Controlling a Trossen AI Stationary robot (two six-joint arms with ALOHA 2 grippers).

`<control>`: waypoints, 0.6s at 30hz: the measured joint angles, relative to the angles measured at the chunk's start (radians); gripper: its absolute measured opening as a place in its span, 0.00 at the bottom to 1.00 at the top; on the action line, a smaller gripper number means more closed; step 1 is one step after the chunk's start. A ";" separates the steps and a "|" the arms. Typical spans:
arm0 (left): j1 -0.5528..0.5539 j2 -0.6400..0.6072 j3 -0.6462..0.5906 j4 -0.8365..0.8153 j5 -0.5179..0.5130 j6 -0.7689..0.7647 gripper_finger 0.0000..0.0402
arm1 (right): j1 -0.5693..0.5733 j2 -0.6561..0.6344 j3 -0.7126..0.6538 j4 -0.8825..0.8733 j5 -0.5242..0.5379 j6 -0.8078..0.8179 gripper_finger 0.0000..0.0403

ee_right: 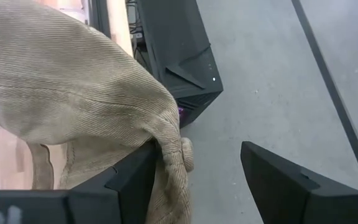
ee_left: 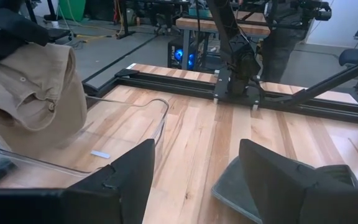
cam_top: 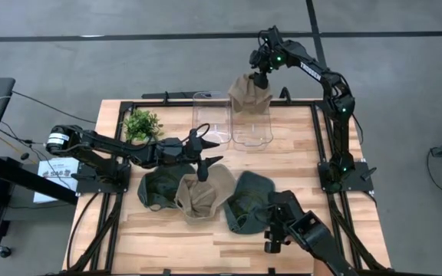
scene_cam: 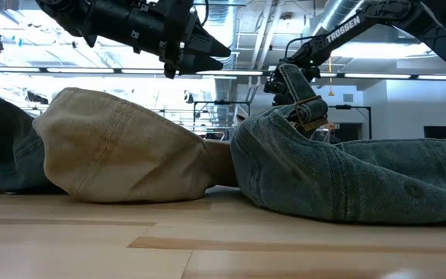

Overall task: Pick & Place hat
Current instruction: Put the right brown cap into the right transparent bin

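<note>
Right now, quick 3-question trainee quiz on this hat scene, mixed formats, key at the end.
1. True or false: the right tool is out over the clear bin at the table's far edge, with a tan hat at its open fingers.
2. How many hats lie in the row on the table near the left tool? A) one B) three C) five
3. Fill in: the left tool is open above the ____ hat in that row.

Key
1. True.
2. B: a dark green hat, a tan hat and another dark green hat.
3. Tan; it touches nothing.
</note>
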State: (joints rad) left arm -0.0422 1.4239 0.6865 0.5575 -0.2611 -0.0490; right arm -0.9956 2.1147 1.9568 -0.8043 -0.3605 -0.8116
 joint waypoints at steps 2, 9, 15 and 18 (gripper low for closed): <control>0.006 0.000 0.000 0.000 0.000 0.000 0.58 | -0.001 -0.001 0.000 0.009 -0.004 0.000 0.56; 0.026 0.000 0.000 -0.005 0.000 0.000 0.58 | -0.001 -0.002 0.000 0.023 -0.004 0.000 0.59; 0.026 0.000 0.000 -0.005 0.000 0.000 0.58 | -0.001 -0.002 0.000 0.060 0.000 0.000 0.65; 0.026 0.000 0.000 -0.006 0.000 0.000 0.58 | -0.002 -0.002 0.000 0.079 0.030 0.000 0.67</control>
State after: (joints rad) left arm -0.0166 1.4239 0.6865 0.5518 -0.2611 -0.0490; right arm -0.9974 2.1128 1.9568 -0.7254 -0.3301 -0.8120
